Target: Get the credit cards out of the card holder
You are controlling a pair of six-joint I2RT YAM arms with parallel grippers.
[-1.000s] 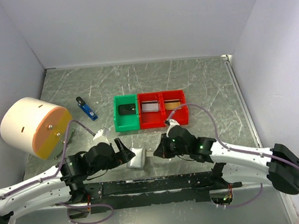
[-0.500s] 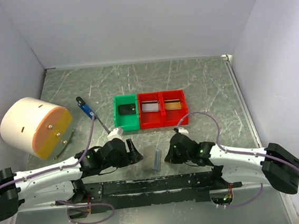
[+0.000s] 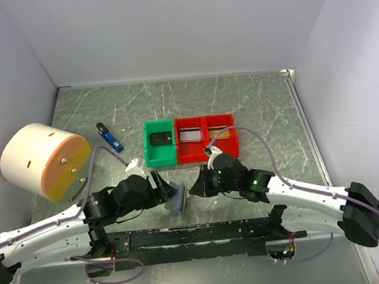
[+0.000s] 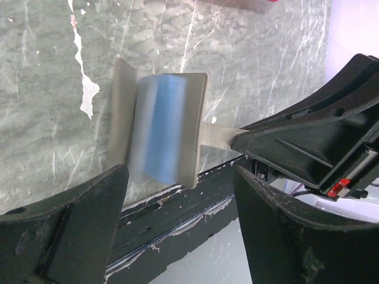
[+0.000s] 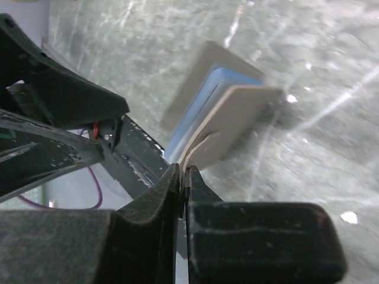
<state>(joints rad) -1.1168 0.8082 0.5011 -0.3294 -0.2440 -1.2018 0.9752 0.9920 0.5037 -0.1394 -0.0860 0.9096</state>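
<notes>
The card holder (image 3: 177,198) is grey with pale blue inner panels and hangs tilted in the air near the table's front. In the left wrist view it (image 4: 160,127) is partly open and blurred. My right gripper (image 3: 195,187) is shut on a pale strap at the holder's edge, as the right wrist view (image 5: 183,171) shows below the holder (image 5: 228,109). My left gripper (image 3: 164,187) is open and empty just left of the holder, its fingers (image 4: 77,219) either side below it. Cards lie in the trays: a black one (image 3: 159,139), a pale one (image 3: 190,135), a brown one (image 3: 220,132).
A green tray (image 3: 161,163) and two red trays (image 3: 192,160) stand in a row behind the grippers. A small blue-and-black gadget (image 3: 111,139) lies to their left. A large white and orange cylinder (image 3: 43,161) sits at the far left. A black rail (image 3: 198,234) runs along the front.
The right gripper has moved left and a little back, carrying the card holder left. The holder has turned in the air. The left gripper has shifted slightly left.
</notes>
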